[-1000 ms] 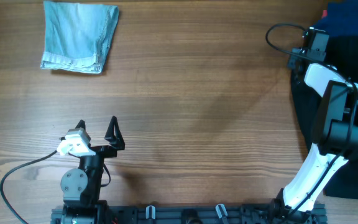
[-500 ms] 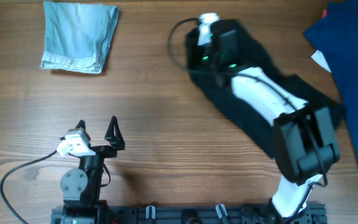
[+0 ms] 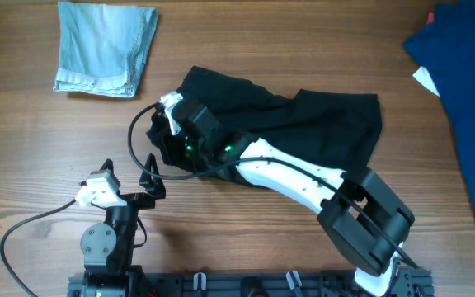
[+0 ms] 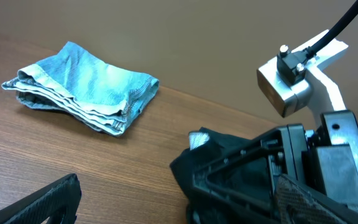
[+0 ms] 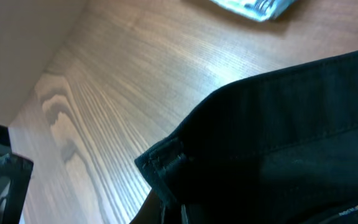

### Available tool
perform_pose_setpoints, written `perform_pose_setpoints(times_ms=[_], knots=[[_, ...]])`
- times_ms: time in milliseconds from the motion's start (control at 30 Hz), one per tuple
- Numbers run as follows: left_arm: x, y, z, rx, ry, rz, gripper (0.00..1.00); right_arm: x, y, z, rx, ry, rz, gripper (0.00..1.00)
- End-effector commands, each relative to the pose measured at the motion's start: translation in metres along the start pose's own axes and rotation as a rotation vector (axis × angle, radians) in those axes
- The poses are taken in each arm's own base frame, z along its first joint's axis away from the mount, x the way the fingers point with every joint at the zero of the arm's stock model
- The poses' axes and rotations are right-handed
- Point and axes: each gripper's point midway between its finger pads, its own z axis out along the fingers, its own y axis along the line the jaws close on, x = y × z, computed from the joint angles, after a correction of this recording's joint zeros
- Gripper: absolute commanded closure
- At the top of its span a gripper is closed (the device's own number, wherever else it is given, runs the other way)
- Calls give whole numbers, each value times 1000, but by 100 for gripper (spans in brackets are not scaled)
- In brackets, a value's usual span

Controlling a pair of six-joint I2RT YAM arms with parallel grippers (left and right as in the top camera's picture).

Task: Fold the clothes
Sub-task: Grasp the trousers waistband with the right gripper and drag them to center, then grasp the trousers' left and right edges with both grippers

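Change: the right arm (image 3: 295, 173) is no longer over at the right edge of the desk (image 3: 287, 33); I am now reaching it far across towards the left, and it is hauling the black garment (image 3: 320, 115) along with it.

Garment now: it is lying in the middle of the desk, stretched out in a loose, creased band from the right jaws back towards the right side.

Right jaws: the cloth is hiding them from above. In the right wrist view a stitched edge (image 5: 166, 163) is bunching right at the lens, so I am judging them closed on the garment's left end.

Left jaws: they are standing open and empty near my edge of the desk, just short of the garment's near corner.

Other cloth: the folded denim (image 3: 105, 48) is sitting at the far left corner, well apart, and the blue garment (image 3: 468, 91) is waiting at the right edge.

Meaning for the task: one piece is looking finished, and a second is arriving in the working space. No fold is started yet, and I am expecting to flatten the creases first.
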Motion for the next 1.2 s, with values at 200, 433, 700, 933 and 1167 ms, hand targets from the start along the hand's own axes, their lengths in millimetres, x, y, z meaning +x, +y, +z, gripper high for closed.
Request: perform_pose_setpoints(times_ms=[200,433,700,933,1167], knots=[[1,1,0,1,-1,23,0,-26,15,-14,-41,-55,-29,62],[1,1,0,1,-1,23,0,-106,-76,-177,175,-230,154,27],[1,1,0,1,-1,23,0,25,-171,-281,611,94,779,1],[1,1,0,1,-1,23,0,95,-169,-381,1069,-50,1160,0],[1,1,0,1,-1,23,0,169,-190,-331,1041,116,1232,0]])
